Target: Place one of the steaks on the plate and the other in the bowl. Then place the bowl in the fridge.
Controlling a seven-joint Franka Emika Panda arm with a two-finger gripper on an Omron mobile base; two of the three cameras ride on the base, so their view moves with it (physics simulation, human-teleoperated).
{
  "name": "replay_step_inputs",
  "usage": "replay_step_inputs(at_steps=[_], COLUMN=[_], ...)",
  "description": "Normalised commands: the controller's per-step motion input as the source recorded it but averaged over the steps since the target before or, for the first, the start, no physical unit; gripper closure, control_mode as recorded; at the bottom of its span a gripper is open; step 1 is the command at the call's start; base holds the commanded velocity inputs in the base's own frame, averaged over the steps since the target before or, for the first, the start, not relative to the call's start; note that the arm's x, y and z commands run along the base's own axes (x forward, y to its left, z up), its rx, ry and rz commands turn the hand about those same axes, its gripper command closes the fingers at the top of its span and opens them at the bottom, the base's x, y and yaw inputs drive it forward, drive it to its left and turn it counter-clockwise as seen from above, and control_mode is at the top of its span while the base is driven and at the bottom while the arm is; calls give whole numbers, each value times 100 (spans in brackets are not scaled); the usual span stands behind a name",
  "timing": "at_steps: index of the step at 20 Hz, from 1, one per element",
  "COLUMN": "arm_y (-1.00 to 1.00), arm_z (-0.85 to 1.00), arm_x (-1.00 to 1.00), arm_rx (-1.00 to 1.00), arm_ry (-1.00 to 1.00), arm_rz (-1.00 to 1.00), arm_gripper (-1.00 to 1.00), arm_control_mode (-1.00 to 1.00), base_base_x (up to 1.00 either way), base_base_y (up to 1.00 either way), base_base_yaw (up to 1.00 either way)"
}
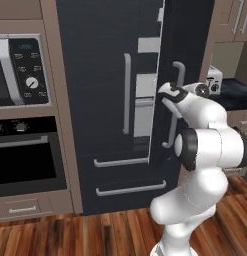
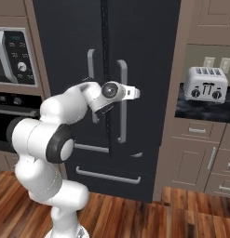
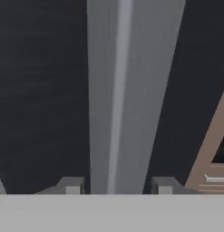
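The tall dark fridge [image 1: 100,75] stands straight ahead, and its right door is ajar, so a strip of pale shelves [image 1: 145,100] shows in the gap. My gripper [image 1: 171,93] reaches to that door's long silver handle [image 1: 178,80]. In the hand view the fingertips [image 3: 72,186] stand on either side of the handle [image 3: 127,90], with a thin gap on each side, so the gripper [image 3: 119,186] is open. From the right, the gripper [image 2: 134,93] sits at the handle [image 2: 122,102]. The steaks, plate and bowl are out of view.
A microwave [image 1: 20,70] and a built-in oven [image 1: 25,160] sit in the wall left of the fridge. To the right, a silver toaster [image 2: 205,83] stands on a dark counter [image 2: 205,111] above brown drawers [image 2: 195,153]. Wooden floor lies below.
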Motion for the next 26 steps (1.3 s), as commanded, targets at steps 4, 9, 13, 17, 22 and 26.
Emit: replay_step_inputs(at_steps=[4, 9, 13, 17, 22, 26], arm_y=[-79, -69, -20, -2, -22, -31], arm_z=[3, 2, 2, 1, 5, -9], arm_x=[-69, -36, 0, -7, -33, -4], arm_rx=[0, 0, 0, 0, 0, 0], arm_ry=[0, 0, 0, 0, -5, -24], arm_rz=[1, 4, 9, 3, -5, -28], arm_gripper=[100, 100, 100, -100, -100, -100], arm_control_mode=[-100, -100, -100, -100, -100, -100], base_base_x=[0, 0, 0, 0, 0, 0], base_base_y=[0, 0, 0, 0, 0, 0], base_base_yaw=[0, 0, 0, 0, 0, 0])
